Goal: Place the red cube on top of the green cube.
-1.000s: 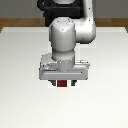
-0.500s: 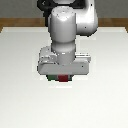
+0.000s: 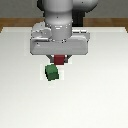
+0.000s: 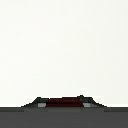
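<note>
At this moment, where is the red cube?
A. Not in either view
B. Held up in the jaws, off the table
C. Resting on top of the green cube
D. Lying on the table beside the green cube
B. The red cube sits between the jaws under the gripper, lifted clear of the table, while the green cube lies alone on the table with nothing on top.

so the red cube (image 3: 60, 59) tucked under the light grey gripper (image 3: 59, 59) is dark matte red, the green cube (image 3: 51, 73) just below it dark green, table (image 3: 100, 95) plain white.
</note>
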Motion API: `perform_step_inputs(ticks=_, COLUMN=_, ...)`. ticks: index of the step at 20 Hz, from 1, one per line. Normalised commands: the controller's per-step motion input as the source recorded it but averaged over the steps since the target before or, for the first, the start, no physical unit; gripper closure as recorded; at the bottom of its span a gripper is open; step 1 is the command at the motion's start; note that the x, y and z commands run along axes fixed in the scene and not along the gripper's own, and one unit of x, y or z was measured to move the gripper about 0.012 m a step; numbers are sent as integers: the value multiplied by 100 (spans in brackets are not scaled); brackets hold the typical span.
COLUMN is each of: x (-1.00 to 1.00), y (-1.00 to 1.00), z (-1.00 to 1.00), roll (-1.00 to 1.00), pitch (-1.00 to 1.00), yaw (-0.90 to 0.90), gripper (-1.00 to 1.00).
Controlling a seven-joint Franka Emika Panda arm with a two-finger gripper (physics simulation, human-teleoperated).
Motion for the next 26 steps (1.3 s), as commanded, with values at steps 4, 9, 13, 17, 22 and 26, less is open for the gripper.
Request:
perform_step_inputs(ticks=4, x=-25, y=-50, z=0, roll=0, pitch=0, yaw=0, gripper=100)
perform_step_inputs(ticks=9, x=-60, y=0, z=0, roll=0, pitch=0, yaw=0, gripper=100)
perform_step_inputs(ticks=13, x=-25, y=0, z=0, roll=0, pitch=0, yaw=0, gripper=100)
perform_step_inputs(ticks=17, x=-25, y=0, z=0, roll=0, pitch=0, yaw=0, gripper=100)
perform_step_inputs(ticks=22, x=20, y=0, z=0, roll=0, pitch=0, yaw=0, gripper=100)
perform_step_inputs(ticks=26, x=0, y=0, z=-50, roll=0, pitch=0, yaw=0, gripper=100)
